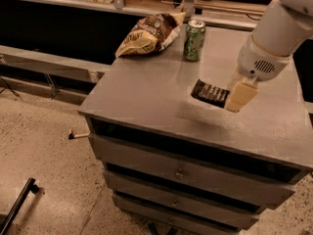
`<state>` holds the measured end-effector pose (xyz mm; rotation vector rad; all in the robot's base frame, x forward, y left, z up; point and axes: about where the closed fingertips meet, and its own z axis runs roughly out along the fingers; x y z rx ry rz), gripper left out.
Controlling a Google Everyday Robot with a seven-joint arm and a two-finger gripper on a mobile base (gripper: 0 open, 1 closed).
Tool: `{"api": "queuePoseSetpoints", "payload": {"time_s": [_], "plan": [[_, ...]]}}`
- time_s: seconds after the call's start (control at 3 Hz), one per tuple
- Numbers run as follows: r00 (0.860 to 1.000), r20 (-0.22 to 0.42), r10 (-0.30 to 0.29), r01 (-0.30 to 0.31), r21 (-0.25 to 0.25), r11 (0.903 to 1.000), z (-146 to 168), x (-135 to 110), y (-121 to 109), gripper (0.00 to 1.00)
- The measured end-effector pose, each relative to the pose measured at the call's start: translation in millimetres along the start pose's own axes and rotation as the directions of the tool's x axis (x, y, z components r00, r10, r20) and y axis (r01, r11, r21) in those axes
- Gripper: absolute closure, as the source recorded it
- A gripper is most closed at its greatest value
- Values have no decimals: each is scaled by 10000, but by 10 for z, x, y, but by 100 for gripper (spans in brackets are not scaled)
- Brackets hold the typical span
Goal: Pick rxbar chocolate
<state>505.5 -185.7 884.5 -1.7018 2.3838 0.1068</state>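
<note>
We see the gripper (234, 98) over the right half of the grey cabinet top (146, 92). Its jaws pinch the right end of the rxbar chocolate (209, 92), which juts out to the left and seems to sit just above the surface. Farther back stand a green can (194, 40) and, to its left, a chip bag (146, 33).
</note>
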Motion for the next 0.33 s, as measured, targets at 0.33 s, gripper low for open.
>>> {"api": "queuePoseSetpoints", "payload": {"time_s": [0.33], "plan": [[10000, 88, 2, -3, 136, 9999, -55, -22, -30, 100]]}}
